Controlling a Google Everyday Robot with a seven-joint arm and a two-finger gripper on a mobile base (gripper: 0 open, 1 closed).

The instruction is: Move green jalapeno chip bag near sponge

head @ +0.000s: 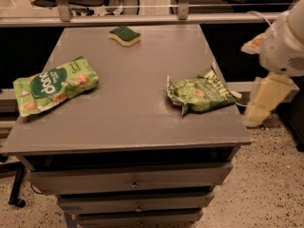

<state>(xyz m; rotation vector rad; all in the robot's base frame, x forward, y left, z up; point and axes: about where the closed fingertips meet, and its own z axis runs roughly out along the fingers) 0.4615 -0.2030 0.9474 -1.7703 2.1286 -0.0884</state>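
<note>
Pale arm (pixel 285 44) at right edge, gripper (pixel 260 106) pointing down

Smooth white rounded arm housing (pixel 285 39), pale-yellow blocky gripper (pixel 262 100) below it, at the view's right edge

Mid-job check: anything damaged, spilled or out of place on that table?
Only the green jalapeno chip bag: crumpled, with a torn silvery edge, lying close to the right edge of the table. No spill visible. The sponge sits at the far edge; the pincer hangs beyond the right side.

pouch (pixel 56 84): white letters, perhaps "pop" | chip bag (pixel 199 95): unreadable | tool (pixel 265 99): far right
</note>
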